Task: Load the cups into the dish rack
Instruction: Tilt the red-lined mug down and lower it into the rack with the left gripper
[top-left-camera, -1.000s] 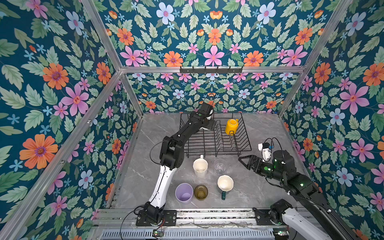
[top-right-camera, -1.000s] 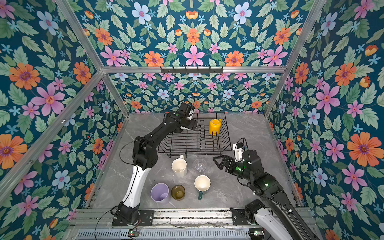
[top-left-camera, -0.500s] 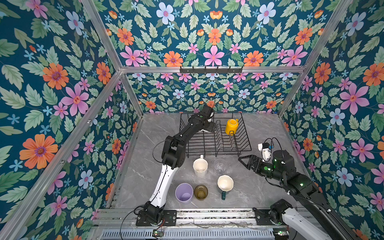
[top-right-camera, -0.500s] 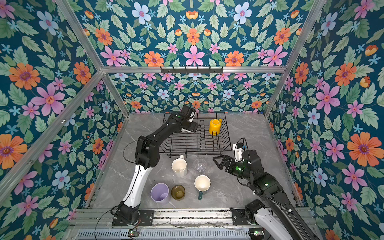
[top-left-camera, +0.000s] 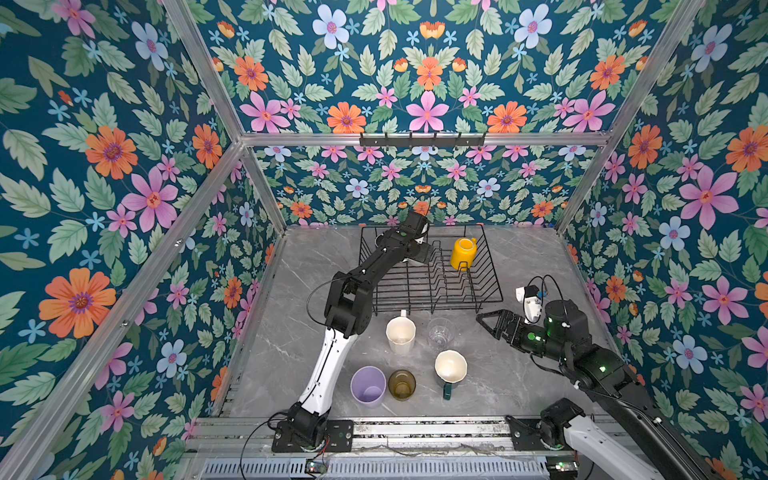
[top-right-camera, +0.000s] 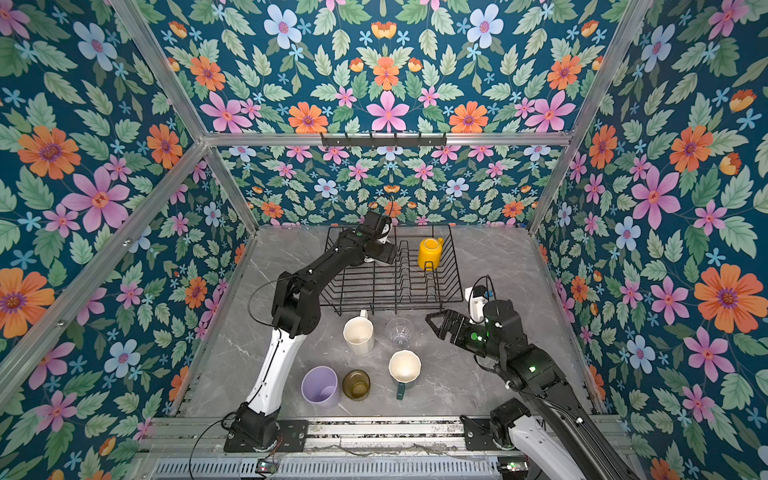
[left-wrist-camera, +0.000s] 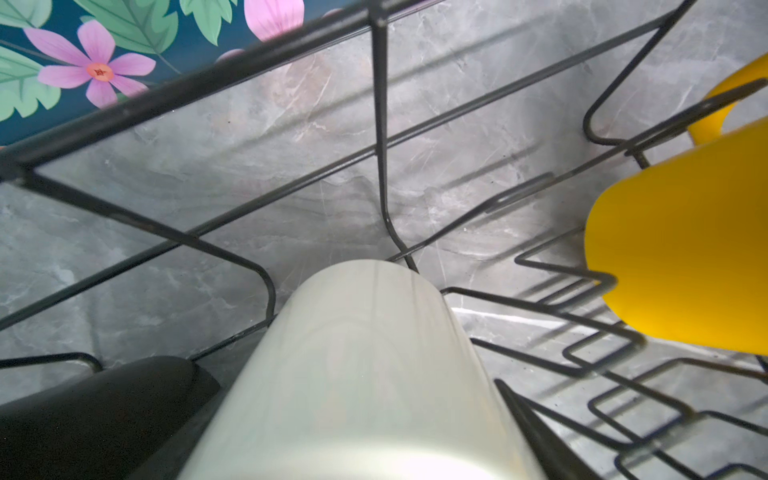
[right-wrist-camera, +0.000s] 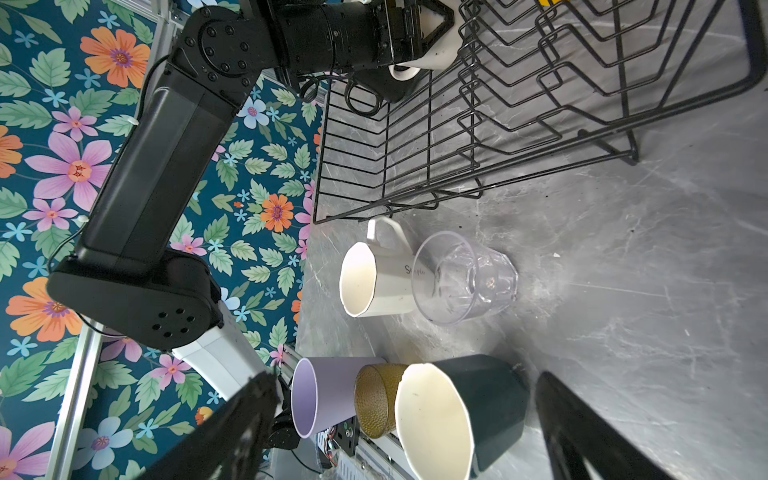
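Inside left pincer (left-wrist-camera: 353, 384), wrist-close: pale mug (left-wrist-camera: 357, 332)

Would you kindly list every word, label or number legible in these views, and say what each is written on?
"Simple" (probably; thin handwriting, its end blurred behind the clear glass): on the side of the tall white mug, in the right wrist view.
Nothing else is legible in any view.

Clear glass (right-wrist-camera: 469, 278) beside white mug (right-wrist-camera: 384, 291)

Grey marble tabletop (top-left-camera: 282, 340), floral-papered walls (top-left-camera: 415, 62), aluminium frame bars (top-left-camera: 291, 139), black hook rail (top-left-camera: 422, 139) on the back wall
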